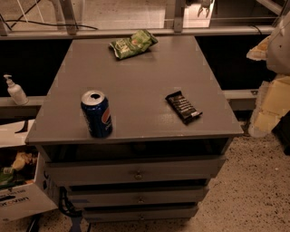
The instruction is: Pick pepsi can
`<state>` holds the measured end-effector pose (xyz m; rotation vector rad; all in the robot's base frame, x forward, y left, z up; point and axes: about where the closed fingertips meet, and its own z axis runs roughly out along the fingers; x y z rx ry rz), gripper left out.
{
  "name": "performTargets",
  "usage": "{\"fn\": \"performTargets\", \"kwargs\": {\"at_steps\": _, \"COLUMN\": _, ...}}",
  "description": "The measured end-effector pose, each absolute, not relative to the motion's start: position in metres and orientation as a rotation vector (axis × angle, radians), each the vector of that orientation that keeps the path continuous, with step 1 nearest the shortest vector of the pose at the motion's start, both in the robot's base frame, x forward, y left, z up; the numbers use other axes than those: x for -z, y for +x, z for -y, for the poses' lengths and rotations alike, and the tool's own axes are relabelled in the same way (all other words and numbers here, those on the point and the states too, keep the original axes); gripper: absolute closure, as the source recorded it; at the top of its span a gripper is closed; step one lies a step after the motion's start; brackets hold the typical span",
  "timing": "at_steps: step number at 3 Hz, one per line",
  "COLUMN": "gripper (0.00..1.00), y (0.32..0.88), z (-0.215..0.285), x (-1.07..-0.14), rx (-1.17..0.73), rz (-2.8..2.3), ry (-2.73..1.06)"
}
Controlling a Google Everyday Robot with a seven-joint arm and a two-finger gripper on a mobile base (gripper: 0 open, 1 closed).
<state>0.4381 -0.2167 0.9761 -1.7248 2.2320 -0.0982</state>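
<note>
The can [96, 114] stands upright near the front left corner of the grey desk [136, 77]. It is dark blue with a silver top, and the round red, white and blue Pepsi logo faces front right. A flat black wrapper [183, 107] lies well apart from it on the right side, its pale print too small to read. A green crisp bag [133, 44] lies near the back edge, its lettering also unreadable. The hand [203, 6] hangs at the right edge of the view, beyond the desk's back right corner and far from the can. It looks open, but how wide cannot be told. A white pump bottle [16, 90] stands on a ledge left of the desk.
</note>
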Motion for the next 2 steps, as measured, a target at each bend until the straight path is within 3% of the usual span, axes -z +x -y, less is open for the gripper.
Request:
{"fn": "performTargets", "kwargs": {"at_steps": 1, "gripper": 0.0, "y": 0.4381, "z": 0.2166, "x": -0.9762, "rx": 0.098, "rz": -2.232, "ry": -1.725}}
{"fn": "performTargets", "kwargs": {"at_steps": 2, "gripper": 0.0, "y": 0.4382, "z": 0.2123, "x": -0.9689, "rx": -0.04, "rz": -2.237, "ry": -1.658}}
